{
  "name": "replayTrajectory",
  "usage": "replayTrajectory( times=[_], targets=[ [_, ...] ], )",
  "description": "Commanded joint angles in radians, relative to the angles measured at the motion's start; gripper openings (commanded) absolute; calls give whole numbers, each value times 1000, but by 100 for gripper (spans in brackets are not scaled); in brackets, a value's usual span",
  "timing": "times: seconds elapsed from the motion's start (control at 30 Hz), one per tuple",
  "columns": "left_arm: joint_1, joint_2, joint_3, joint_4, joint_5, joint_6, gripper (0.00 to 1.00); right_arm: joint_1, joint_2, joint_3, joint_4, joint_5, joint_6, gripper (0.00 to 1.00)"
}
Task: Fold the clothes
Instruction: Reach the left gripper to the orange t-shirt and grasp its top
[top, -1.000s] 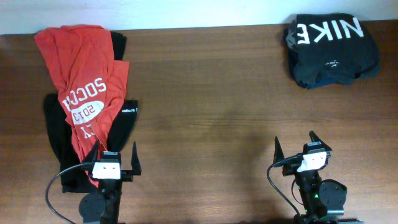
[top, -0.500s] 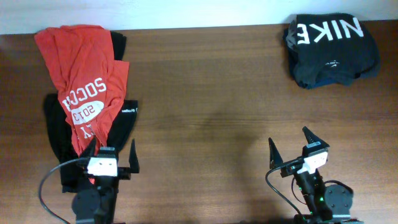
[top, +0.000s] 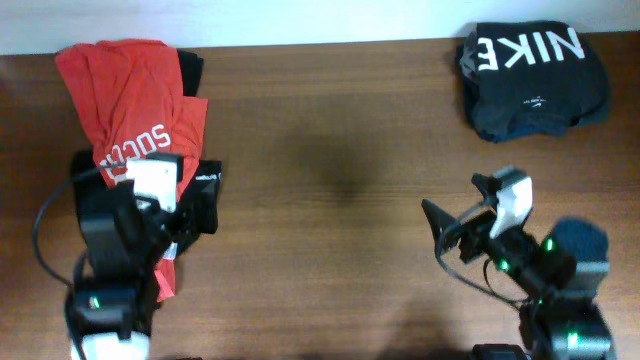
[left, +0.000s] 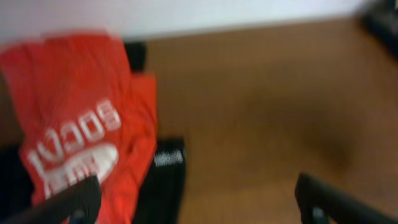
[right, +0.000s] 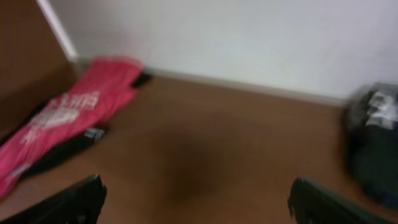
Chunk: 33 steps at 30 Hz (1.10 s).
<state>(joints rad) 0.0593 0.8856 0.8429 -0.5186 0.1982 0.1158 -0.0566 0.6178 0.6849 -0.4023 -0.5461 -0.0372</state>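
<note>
An orange-red T-shirt (top: 125, 95) with white "SOCCER" lettering lies crumpled at the table's far left, on top of long black garments (top: 205, 190) with a small white logo. My left gripper (top: 165, 205) hangs over the shirt's lower part; its dark fingers blend with the black cloth. In the left wrist view the shirt (left: 68, 118) and black garment (left: 165, 180) lie ahead, and the left gripper (left: 199, 208) is open and empty. My right gripper (top: 455, 200) is open over bare wood at the right. In the right wrist view it (right: 199, 205) is empty and faces the distant shirt (right: 74, 109).
A folded dark stack with white "NIKE" print (top: 535, 80) sits at the back right corner, also seen at the right edge of the right wrist view (right: 373, 134). The brown wooden table (top: 340, 150) meets a white wall at the back.
Both arms have lifted off from the front edge. The left arm moved up over the shirt's lower end. The right arm rose and swung so its gripper points left.
</note>
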Motion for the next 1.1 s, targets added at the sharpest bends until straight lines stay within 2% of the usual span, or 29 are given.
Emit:
replayTrajectory(
  times=[0.0, 0.13, 0.23, 0.33, 0.47, 0.57, 0.63, 0.73, 0.87, 1.07],
  targets=[
    [5, 158, 205, -134, 82, 10, 99, -2, 151, 169, -100, -89, -36, 99],
    [5, 295, 320, -221, 152, 10, 99, -1, 323, 319, -226, -100, -40, 99],
    [5, 357, 332, -220, 214, 10, 99, -1, 426, 387, -282, -132, -40, 99],
    [5, 407, 332, -224, 225, 10, 99, -1, 483, 397, -254, -172, -30, 99],
    [5, 502, 332, -207, 219, 14, 99, -1, 596, 397, -159, -322, -21, 99],
    [6, 554, 332, -190, 107, 0, 98, -1, 635, 397, -144, -337, -22, 99],
    [10, 591, 332, -200, -43, -101, 98, 3, 659, 397, -147, -337, -22, 100],
    [36, 671, 332, -233, -211, -233, 94, 50, 697, 397, -143, -333, -37, 94],
    [79, 751, 332, -203, -214, -238, 93, 121, 720, 397, -140, -266, -37, 92],
    [126, 841, 332, -103, -222, -185, 93, 265, 726, 397, -139, -134, -36, 92]
  ],
)
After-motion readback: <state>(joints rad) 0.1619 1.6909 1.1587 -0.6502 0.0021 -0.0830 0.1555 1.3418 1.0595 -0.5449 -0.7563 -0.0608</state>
